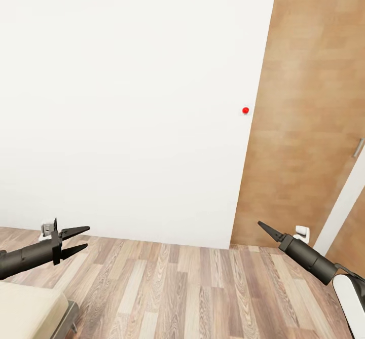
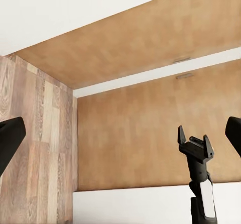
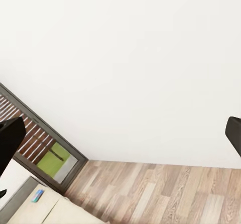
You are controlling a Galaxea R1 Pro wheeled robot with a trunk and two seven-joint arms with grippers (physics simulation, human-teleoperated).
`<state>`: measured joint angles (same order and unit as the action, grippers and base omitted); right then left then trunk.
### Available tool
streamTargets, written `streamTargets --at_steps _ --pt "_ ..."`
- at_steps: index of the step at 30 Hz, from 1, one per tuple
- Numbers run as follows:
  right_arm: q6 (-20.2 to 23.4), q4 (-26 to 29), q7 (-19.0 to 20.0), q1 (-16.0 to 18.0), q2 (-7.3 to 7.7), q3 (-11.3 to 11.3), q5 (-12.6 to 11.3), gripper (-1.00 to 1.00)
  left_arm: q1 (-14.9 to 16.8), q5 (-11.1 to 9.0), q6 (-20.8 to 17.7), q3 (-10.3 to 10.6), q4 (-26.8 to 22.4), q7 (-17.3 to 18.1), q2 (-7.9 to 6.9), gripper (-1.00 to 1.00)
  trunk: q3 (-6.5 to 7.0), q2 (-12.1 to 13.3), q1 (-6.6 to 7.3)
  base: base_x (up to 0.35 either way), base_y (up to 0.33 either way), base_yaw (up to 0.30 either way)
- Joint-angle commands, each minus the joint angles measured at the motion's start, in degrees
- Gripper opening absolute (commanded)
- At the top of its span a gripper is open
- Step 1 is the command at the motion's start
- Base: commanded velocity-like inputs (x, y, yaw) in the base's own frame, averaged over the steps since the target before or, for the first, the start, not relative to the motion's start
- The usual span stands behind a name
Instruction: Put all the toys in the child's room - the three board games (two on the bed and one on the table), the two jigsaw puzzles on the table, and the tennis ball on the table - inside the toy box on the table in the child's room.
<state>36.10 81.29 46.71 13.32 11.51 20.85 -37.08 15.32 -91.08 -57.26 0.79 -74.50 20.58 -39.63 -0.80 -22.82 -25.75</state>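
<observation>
A corner of the bed [image 1: 28, 306] with its beige mattress sits at the lower left of the head view. In the right wrist view a small blue flat box [image 3: 37, 195], which looks like a board game, lies on the bed [image 3: 55, 211]. My left gripper [image 1: 76, 241] hangs open and empty just above that bed corner. My right gripper [image 1: 264, 229] is held over the floor at the right; the left wrist view shows the right gripper [image 2: 193, 136] with its fingers apart and nothing between them. The table, toy box, jigsaw puzzles and tennis ball are out of view.
A white wall [image 1: 126, 101] stands close ahead, with a small red dot [image 1: 245, 110] on it. A wooden door [image 1: 304, 116] is to the right. Wood-plank floor [image 1: 192, 288] lies between the arms. A dark-framed window [image 3: 50, 153] is beside the bed.
</observation>
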Motion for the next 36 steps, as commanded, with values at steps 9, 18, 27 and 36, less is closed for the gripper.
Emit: streamTargets --at_steps 9,18,27,36 --pt "0.38 0.01 0.05 0.04 0.00 -0.01 -0.22 1.00 0.06 0.30 -0.05 0.12 0.05 0.44 -0.01 1.00 -0.08 -0.09 -0.03 0.002 0.000 0.004" --pt "0.37 0.01 0.05 0.04 0.00 -0.02 -0.20 1.00 0.06 0.30 -0.05 0.16 -0.03 0.42 -0.01 1.00 0.17 -0.09 -0.03 0.000 0.000 0.137" --pt "0.41 0.01 0.05 0.04 -0.02 -0.02 -0.25 1.00 0.06 0.29 0.02 0.17 -0.03 0.42 0.05 1.00 0.58 -0.09 -0.03 -0.032 0.000 0.239" --pt "0.45 0.01 0.05 0.04 -0.05 -0.02 -0.24 1.00 0.06 1.59 0.05 0.18 -0.03 0.41 0.43 1.00 1.00 -0.09 -0.03 -0.062 0.000 0.252"
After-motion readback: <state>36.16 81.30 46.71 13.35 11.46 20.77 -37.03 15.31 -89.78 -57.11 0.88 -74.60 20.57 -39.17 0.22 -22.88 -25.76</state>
